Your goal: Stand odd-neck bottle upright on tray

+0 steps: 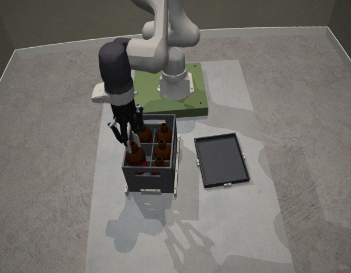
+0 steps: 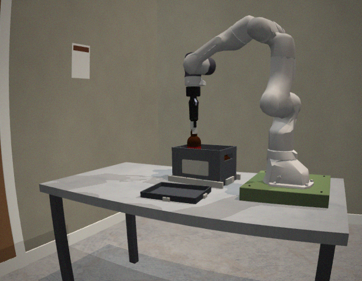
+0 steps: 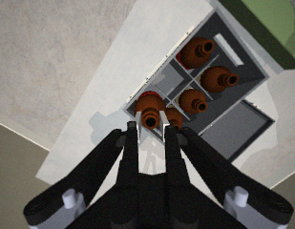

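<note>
A dark grey crate (image 1: 152, 158) stands on the table with brown bottles in its cells. My gripper (image 1: 131, 144) is shut on the neck of one brown bottle (image 1: 135, 155) at the crate's front left cell. That bottle sits raised, its shoulder and a red label above the crate rim in the side view (image 2: 193, 141). Four other brown bottles (image 1: 162, 147) stand lower in the crate. In the wrist view my fingers clamp the bottle's neck (image 3: 150, 117). The black tray (image 1: 221, 159) lies empty to the right of the crate.
The arm's green base plate (image 1: 170, 91) lies behind the crate. Pale stop blocks (image 1: 150, 191) sit around the crate's foot and at the tray's edges (image 1: 226, 184). The table edge (image 2: 175, 211) runs in front of the tray.
</note>
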You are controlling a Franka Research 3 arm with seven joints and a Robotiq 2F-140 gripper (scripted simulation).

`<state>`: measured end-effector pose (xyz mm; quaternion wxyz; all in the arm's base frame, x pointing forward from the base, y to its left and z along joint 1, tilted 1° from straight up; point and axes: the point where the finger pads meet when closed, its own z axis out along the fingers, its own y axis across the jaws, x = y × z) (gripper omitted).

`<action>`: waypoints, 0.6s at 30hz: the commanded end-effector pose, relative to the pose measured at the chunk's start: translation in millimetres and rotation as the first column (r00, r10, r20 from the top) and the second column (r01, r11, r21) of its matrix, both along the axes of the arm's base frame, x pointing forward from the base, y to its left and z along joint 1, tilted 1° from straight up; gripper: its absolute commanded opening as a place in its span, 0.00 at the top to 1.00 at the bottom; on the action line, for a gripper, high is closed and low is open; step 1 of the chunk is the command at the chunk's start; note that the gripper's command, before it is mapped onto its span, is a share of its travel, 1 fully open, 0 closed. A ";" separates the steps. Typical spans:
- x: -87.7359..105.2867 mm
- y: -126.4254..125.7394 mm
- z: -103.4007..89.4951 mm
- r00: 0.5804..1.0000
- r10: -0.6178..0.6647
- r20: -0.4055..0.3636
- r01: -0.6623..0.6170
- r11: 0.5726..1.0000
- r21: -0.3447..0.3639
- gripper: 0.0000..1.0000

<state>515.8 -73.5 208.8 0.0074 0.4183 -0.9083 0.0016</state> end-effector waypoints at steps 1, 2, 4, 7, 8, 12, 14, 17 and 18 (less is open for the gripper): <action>0.7 1.7 7.2 1.000 -0.001 0.001 0.001 1.000 -0.002 0.90; 0.7 1.7 8.4 1.000 -0.001 0.001 0.001 1.000 -0.002 0.90; 0.7 1.8 10.9 1.000 -0.001 0.001 0.001 1.000 -0.002 0.90; 0.7 1.8 14.6 1.000 -0.001 0.001 0.001 1.000 -0.002 0.90; 0.7 1.9 15.8 1.000 -0.001 0.001 0.001 1.000 -0.002 0.90; 0.7 1.9 18.0 1.000 -0.001 0.001 0.001 1.000 -0.002 0.90; 0.7 1.9 20.1 1.000 -0.001 0.001 0.001 1.000 -0.002 0.90; 0.7 2.0 23.0 1.000 -0.001 0.001 0.001 1.000 -0.002 0.90; 0.7 2.0 23.8 1.000 -0.001 0.001 0.001 1.000 -0.002 0.90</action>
